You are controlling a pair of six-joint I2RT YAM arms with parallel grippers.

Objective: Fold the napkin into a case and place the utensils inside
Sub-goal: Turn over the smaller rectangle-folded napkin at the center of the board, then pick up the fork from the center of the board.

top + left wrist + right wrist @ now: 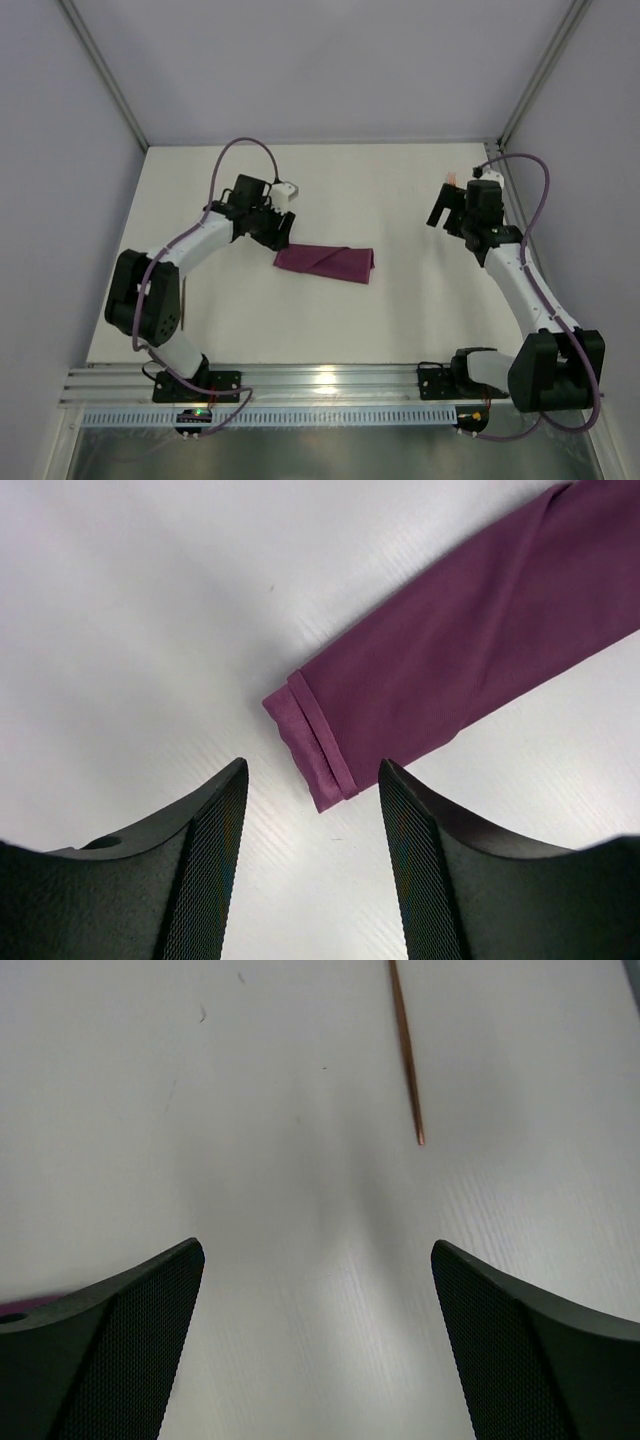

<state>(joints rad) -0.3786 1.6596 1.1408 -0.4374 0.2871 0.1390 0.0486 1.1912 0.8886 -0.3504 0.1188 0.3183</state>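
Jaws of left gripper (312, 770) standing spread, pinching nothing; folded napkin (450, 650) lying just ahead of tips, so I'm judging fold done. Am holding right gripper (315, 1250) wide apart, utensil (405, 1050) lying ahead-right, probably for pickup.

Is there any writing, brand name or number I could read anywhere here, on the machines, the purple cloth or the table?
None can be read in any view.
Napkin: plain purple, no tag or print.
Utensil: bare copper, no marking shows.
Left arm, right arm: no lettering visible.
Small part with green light below the front rail: too small to tell.
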